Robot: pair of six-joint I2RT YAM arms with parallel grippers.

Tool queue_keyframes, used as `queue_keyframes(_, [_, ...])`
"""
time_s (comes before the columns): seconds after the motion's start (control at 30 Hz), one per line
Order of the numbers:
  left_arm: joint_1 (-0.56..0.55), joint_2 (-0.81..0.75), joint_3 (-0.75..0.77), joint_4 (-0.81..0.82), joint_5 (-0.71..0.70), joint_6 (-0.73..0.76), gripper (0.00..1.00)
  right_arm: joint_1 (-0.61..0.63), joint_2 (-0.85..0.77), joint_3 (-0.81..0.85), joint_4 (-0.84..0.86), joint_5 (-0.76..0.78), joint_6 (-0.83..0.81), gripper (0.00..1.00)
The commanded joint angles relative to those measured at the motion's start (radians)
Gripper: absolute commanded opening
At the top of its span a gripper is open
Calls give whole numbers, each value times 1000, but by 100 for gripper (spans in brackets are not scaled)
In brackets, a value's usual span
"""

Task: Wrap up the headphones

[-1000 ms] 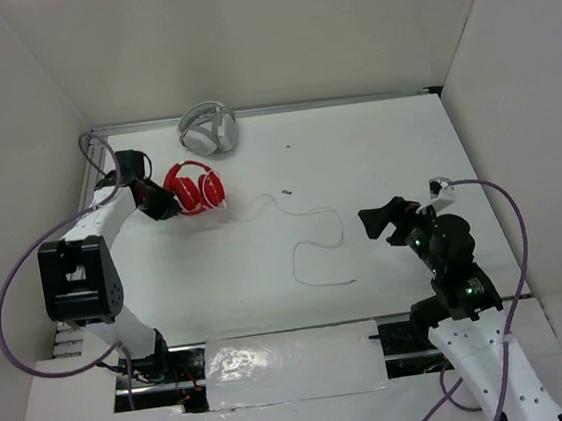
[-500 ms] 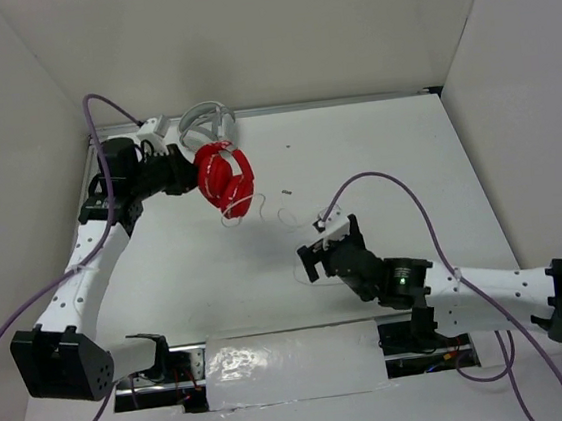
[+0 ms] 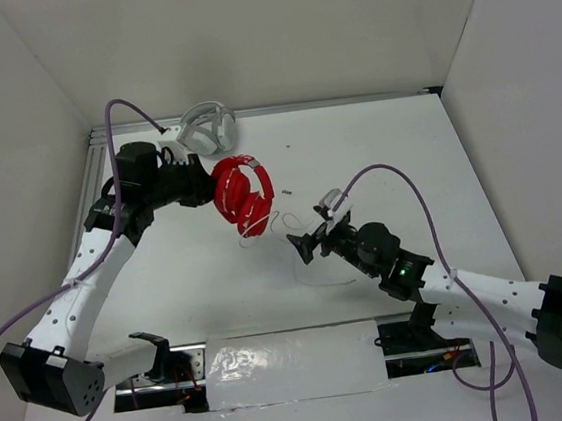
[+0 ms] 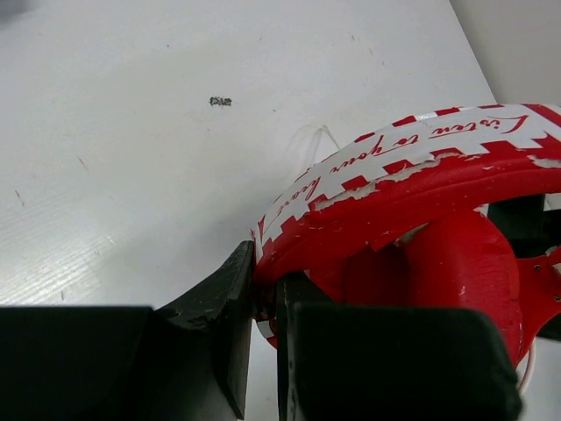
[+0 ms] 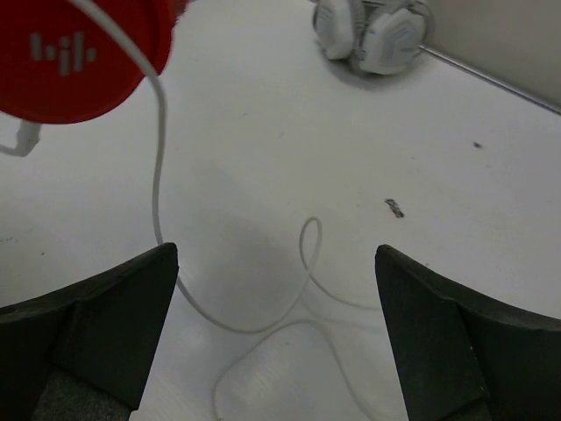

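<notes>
Open white worktop point(image 3: 386, 159) lies to our right; pale grey headphones point(image 3: 207, 128) sit by the far edge. Our left fingers point(image 4: 210, 298) pinch the headband point(image 4: 394, 175) of the bright red over-ear headphones point(image 3: 242, 194), held off the worktop. Our right fingers point(image 5: 114, 316) stand spread, empty, above their thin white cable point(image 5: 158, 184).

On the headphones point(image 4: 438, 263), the headband point(image 4: 412, 167) reads "Listen to your hear…"; an ear cup point(image 5: 74, 57) shows grey bars.
</notes>
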Motion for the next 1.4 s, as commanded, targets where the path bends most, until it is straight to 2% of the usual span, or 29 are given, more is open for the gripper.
queue_keyframes(0.0, [-11,-27,82,11,-34,-79,0,-1,81,36,161,-210,-81,100])
queue_keyframes(0.03, [-14,-30,87,6,-17,-80,0,-1,103,33,176,-205,-85,100])
queue_keyframes(0.17, [-25,-41,105,-4,0,-89,0,-3,183,-31,418,-150,-116,100])
queue_keyframes(0.33, [-30,-72,124,-29,24,-100,0,-12,333,39,432,-167,-144,100])
queue_keyframes(0.4, [-33,-92,131,-44,20,-109,0,-16,399,64,452,-177,-145,96])
queue_keyframes(0.5, [-34,-118,135,-46,-4,-119,0,-21,448,94,457,-213,-142,53])
queue_keyframes(0.53, [-34,-122,132,-44,-14,-119,0,-21,450,97,437,-217,-139,22])
queue_keyframes(0.57, [-34,-125,133,-44,-47,-119,0,-19,445,116,399,-228,-135,7])
queue_keyframes(0.63, [-34,-113,133,-64,-119,-140,0,-7,400,130,275,-227,-106,0])
queue_keyframes(0.77, [-24,-31,92,-46,-227,-169,0,106,210,68,146,-6,-75,0])
queue_keyframes(0.87, [-17,49,72,-41,-242,-154,0,175,45,77,-56,182,-40,0])
queue_keyframes(0.9, [-19,80,66,-28,-239,-145,0,191,-25,105,-96,204,-33,0])
queue_keyframes(1.0, [-31,114,15,17,-218,-120,0,226,-82,207,-230,264,-55,0])
queue_keyframes(1.07, [-50,132,-22,42,-215,-105,0,231,-69,296,-293,305,-84,0])
queue_keyframes(1.23, [-128,161,-62,54,-213,-88,0,215,105,487,-354,356,-203,0])
queue_keyframes(1.33, [-178,178,-76,54,-215,-64,0,153,200,596,-382,301,-214,0])
queue_keyframes(1.37, [-206,160,-97,72,-209,-42,0,72,245,649,-414,262,-184,0])
